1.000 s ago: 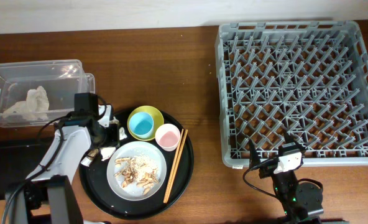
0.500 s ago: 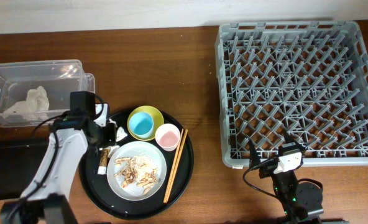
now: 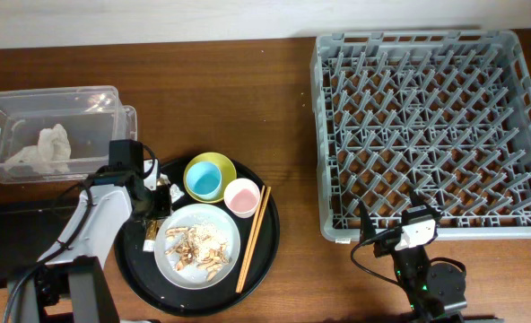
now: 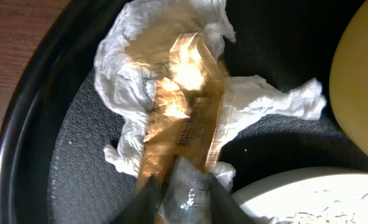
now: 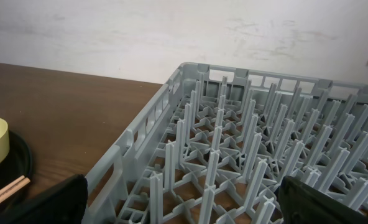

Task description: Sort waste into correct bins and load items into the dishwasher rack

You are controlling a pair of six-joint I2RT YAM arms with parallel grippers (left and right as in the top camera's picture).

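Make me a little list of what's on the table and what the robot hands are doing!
Left gripper: closing, it seems, on the foil wrapper
Right gripper: open, empty, by the rack
Round black tray: holds yellow bowl, pink cup, plate, chopsticks
Blue cup: inside the yellow bowl
Plate: food scraps on it
Clear box: one white napkin inside
Rack: empty

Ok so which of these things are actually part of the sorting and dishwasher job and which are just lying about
Part of the job: napkin with gold wrapper, food scraps, plate, yellow bowl, blue cup, pink cup, chopsticks, clear box, flat black tray, dishwasher rack.
Just lying about: round black tray, table.
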